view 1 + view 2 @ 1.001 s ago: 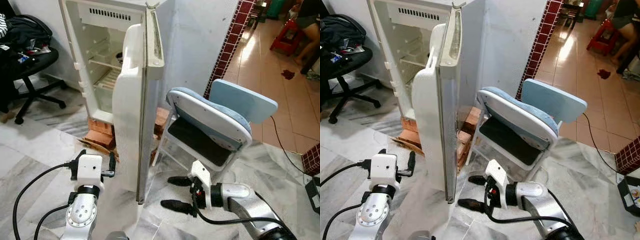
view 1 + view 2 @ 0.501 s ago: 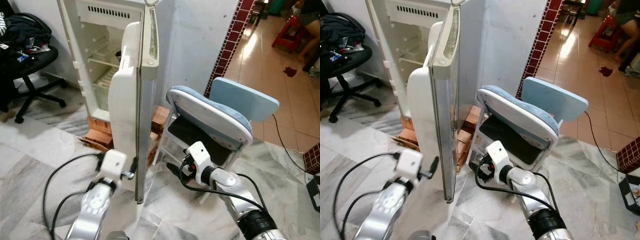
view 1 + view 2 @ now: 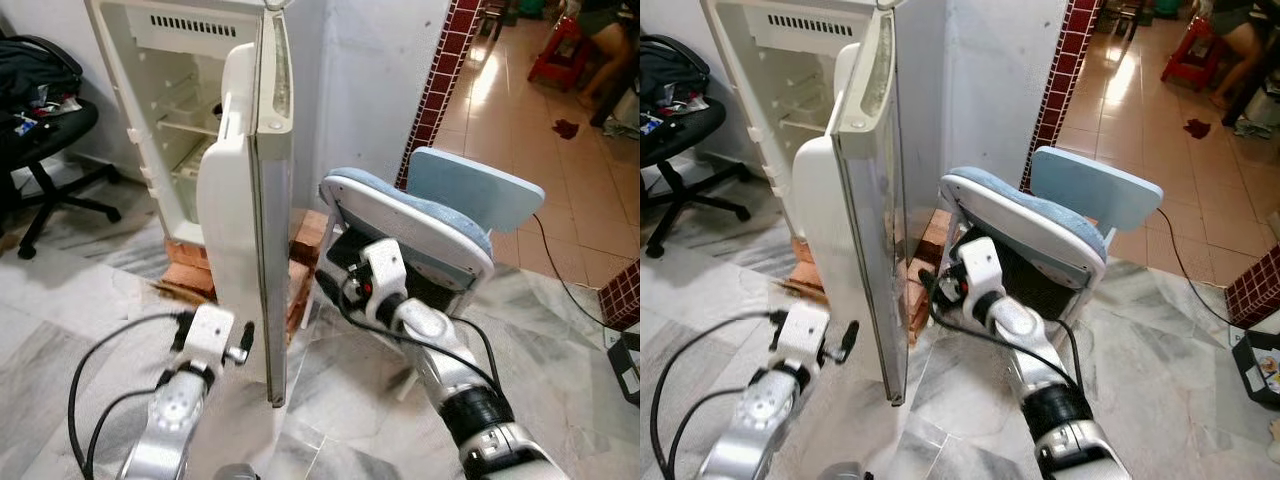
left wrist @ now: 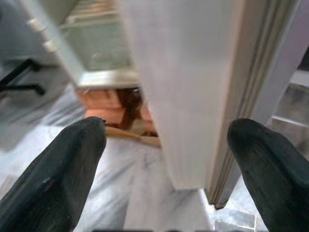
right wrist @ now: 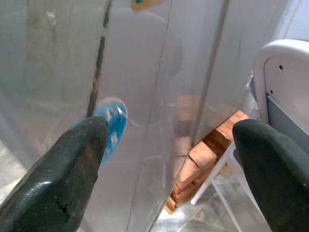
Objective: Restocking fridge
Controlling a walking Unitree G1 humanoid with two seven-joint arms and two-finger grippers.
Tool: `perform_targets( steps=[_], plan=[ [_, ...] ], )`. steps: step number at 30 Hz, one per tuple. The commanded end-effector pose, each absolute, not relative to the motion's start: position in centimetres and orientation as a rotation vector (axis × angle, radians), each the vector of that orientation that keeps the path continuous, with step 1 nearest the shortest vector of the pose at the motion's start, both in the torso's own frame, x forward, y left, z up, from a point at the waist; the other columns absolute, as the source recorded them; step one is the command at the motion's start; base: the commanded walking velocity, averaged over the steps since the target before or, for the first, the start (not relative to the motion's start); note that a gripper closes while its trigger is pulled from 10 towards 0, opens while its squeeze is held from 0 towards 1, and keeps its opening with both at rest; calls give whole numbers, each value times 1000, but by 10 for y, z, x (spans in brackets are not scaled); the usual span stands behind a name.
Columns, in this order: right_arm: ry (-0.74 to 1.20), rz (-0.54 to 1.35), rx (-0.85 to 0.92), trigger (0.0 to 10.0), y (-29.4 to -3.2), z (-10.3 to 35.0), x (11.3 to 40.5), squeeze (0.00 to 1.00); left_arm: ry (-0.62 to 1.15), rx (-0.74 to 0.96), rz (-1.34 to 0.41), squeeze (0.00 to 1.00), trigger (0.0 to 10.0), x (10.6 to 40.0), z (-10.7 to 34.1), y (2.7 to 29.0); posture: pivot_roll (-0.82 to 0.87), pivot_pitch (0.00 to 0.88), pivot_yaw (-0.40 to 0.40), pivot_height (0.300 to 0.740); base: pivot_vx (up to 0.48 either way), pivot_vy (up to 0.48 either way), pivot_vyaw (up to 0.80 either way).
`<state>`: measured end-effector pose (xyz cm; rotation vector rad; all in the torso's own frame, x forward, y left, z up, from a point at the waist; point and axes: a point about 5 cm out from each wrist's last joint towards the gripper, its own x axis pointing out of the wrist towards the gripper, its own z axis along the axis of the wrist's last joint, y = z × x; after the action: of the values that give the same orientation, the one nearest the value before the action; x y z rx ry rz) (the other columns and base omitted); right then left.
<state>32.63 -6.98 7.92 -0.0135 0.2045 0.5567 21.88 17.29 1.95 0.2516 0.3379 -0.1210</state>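
Swung forward and leftward over the last second: right gripper, earlier low over the marble floor, now up between the folding chair and the outer face of the fridge door. Left gripper a little lower, still just beside the door's lower inner edge. Whole scene shifted a little as well, so some camera motion in there.

Small white fridge standing open on a stack of bricks, door turned edge-on toward the head camera, wire shelves inside, nearly empty. Office chair with dark clothing at far left; person's legs and a red stool up the tiled corridor at top right.

From the left wrist: both black fingers spread wide, nothing between them, door's bottom corner dead ahead, bricks and fridge base beyond. From the right wrist, something the head views miss: a round blue sticker on the grey outer door face, plus the chair's white frame at one side and bricks low down. Right fingers also wide apart and empty, not touching the door.
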Motion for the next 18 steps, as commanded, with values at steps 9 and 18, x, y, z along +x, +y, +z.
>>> perform_targets(
  steps=[9,18],
  plan=[
    [23,954,474,10000,18,162,320,0,326,262,-130,0,10000,186,22,170,186,0,-88,740,0,0,0],
    [73,1062,327,10000,10,135,304,0,303,291,-165,0,10000,199,26,163,167,0,-77,740,0,0,0]
  ],
)
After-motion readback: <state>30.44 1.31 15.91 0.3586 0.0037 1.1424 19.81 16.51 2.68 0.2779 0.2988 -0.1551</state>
